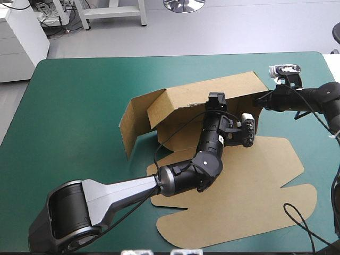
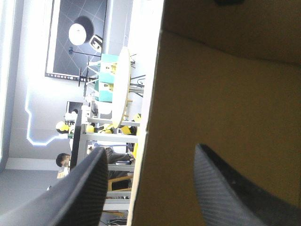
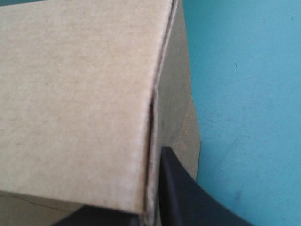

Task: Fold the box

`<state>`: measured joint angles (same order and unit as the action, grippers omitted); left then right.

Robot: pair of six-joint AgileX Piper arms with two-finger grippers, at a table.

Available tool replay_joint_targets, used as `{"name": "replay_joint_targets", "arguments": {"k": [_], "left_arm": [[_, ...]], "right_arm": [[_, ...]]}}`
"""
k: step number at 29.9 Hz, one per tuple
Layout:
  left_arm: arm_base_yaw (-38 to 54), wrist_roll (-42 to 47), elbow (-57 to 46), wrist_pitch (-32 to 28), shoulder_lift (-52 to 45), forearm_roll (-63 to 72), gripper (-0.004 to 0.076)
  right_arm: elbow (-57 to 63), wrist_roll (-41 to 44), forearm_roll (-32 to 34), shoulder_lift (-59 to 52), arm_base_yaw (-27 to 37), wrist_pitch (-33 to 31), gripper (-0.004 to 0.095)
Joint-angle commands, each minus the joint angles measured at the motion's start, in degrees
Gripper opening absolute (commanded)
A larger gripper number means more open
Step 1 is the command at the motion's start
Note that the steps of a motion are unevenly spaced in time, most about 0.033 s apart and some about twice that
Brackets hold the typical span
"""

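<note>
On the teal-green cover (image 1: 79,106), the flat lid (image 1: 255,186) of the brown box (image 1: 186,101) lies spread beneath the left arm, which extends over it to the raised walls at the middle of the table. The left gripper (image 1: 215,100) has its black fingers (image 2: 89,188) well apart. They straddle the top edge of a wall, one finger in front of the board and the other clear above it. Just beyond, at the right end of the long raised wall, the right gripper (image 1: 258,100) is clamped on the box's corner. One finger (image 3: 181,193) lies against the board's outer side, and the other is mostly hidden under the panel. A side flap (image 1: 130,119) stands upright well away from both grippers, on the left gripper's side away from the right one.
</note>
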<state>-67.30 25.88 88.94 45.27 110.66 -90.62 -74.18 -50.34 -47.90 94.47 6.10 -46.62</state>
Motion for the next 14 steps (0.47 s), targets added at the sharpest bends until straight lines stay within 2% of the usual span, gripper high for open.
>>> {"name": "replay_joint_targets", "arguments": {"k": [1,4,6,12,14], "left_arm": [[-1.55,2.19,1.43,1.96,-3.10,-3.71,0.0398],[-2.36,3.75,1.43,2.19,-3.10,-3.36,0.0386],[-2.78,3.89,1.43,2.40,-3.10,-3.14,0.0336],[-3.92,5.05,1.43,3.14,-3.10,-2.60,0.0018],[-3.92,6.35,1.54,3.14,-3.49,-2.60,-0.0008]], "right_arm": [[-1.77,4.68,-1.75,0.78,-1.67,0.89,-0.0008],[-3.52,6.23,-1.61,0.94,-1.67,1.26,-0.0008],[-4.87,7.69,-0.88,0.94,-1.67,1.47,-0.0007],[-9.09,13.12,5.64,1.04,-1.67,0.81,-0.0008],[-9.77,14.53,7.98,1.04,-1.67,0.01,-0.0008]]}}
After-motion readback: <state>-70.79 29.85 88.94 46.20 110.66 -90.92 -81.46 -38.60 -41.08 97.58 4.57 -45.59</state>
